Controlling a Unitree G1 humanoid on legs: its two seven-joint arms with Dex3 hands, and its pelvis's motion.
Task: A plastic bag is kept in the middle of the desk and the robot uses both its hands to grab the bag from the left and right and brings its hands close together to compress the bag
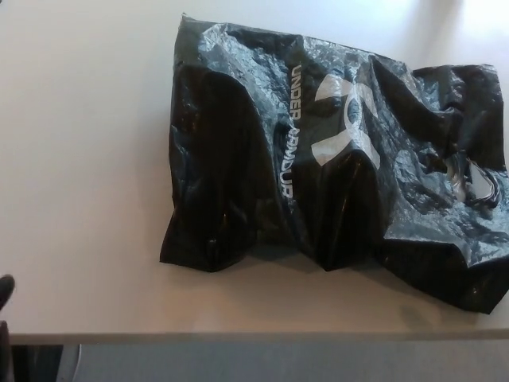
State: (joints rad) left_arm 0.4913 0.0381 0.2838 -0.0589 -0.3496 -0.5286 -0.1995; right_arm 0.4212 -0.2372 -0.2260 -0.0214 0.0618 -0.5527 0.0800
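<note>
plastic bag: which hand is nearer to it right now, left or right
Left. Only a dark tip of the left hand shows, at the picture's left edge, apart from the plastic bag with bare desk between them. The right hand is out of view, so it cannot be compared.

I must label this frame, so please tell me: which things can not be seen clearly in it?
- Left hand: head view, only a dark tip shows at the left edge; open or shut cannot be told.
- Right hand: not in view.
- Black plastic bag: its right side is cut off by the picture edge; its contents are hidden by the opaque plastic.
</note>
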